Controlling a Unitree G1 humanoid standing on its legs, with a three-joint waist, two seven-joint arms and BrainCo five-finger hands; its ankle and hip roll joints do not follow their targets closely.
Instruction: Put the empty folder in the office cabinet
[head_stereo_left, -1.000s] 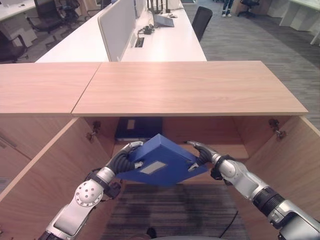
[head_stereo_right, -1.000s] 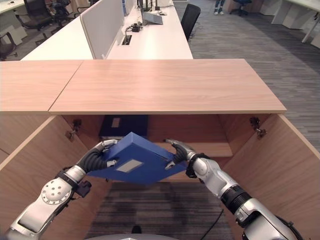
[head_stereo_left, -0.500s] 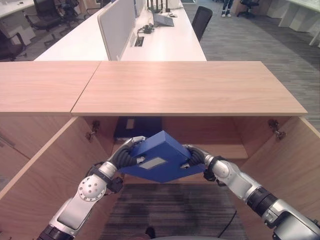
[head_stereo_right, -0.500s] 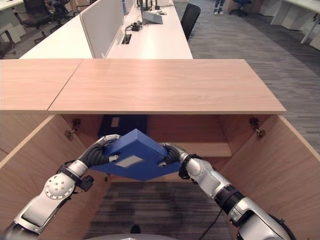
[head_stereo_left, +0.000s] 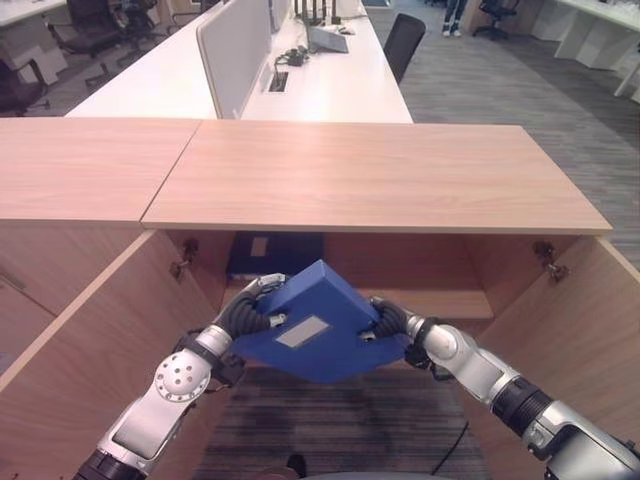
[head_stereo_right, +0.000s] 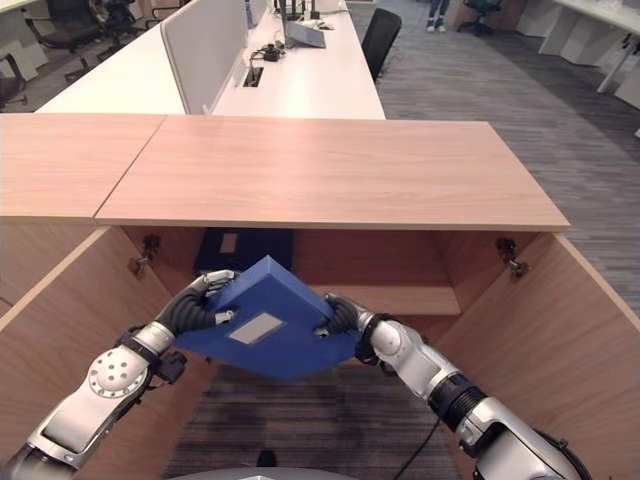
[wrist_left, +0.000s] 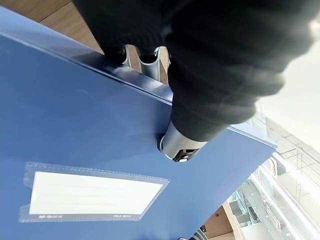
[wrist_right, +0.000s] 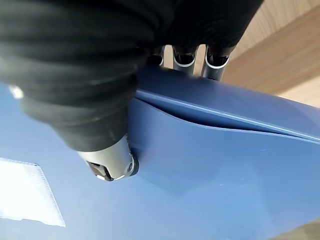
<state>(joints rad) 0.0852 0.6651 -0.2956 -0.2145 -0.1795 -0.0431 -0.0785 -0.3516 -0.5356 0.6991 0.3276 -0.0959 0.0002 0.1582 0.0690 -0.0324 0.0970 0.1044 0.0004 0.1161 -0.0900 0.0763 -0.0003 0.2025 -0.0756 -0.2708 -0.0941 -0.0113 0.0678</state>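
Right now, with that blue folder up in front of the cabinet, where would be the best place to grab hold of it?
Probably by two adjacent edges, one from each side, as the hands do now. The blue folder is a broad, flat box, tilted with a corner toward the cabinet. The left hand clamps one edge and the right hand the other, thumbs on the labelled face and fingers behind. One hand alone would likely let it swing.
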